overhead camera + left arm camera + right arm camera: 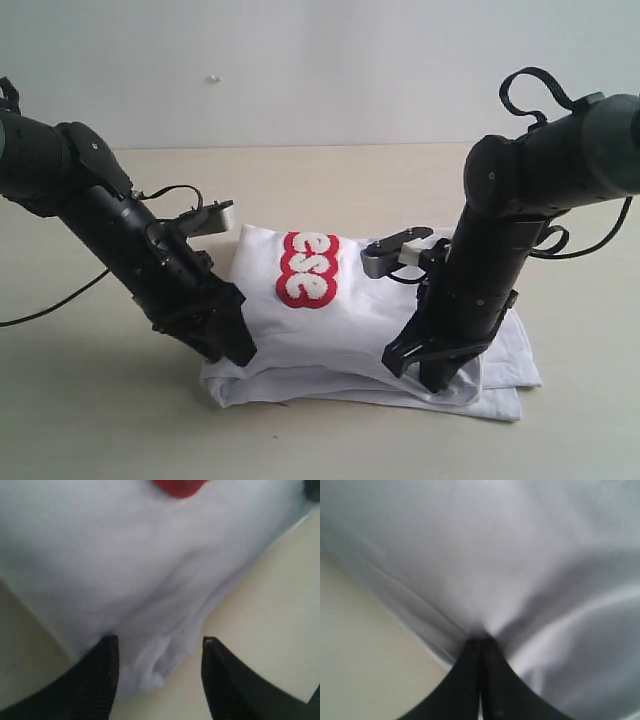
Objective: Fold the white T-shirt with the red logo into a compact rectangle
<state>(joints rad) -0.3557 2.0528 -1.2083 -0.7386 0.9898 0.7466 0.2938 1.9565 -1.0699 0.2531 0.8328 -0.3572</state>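
The white T-shirt [350,320] lies partly folded on the table, with the red logo [307,268] facing up near its back edge. My left gripper [235,355] is down at the shirt's front left corner. Its jaws stand open astride a bunched fold of cloth [160,665], and the left wrist view shows a sliver of the red logo [180,486]. My right gripper [435,380] is down at the front right of the shirt. Its fingers are pressed together and cloth [520,555] puckers at their tips [481,641].
The beige table [100,420] runs bare around the shirt and up to a pale wall behind. A loose lower layer of the shirt [510,375] sticks out at the front right. Both arms lean in over the shirt's two ends.
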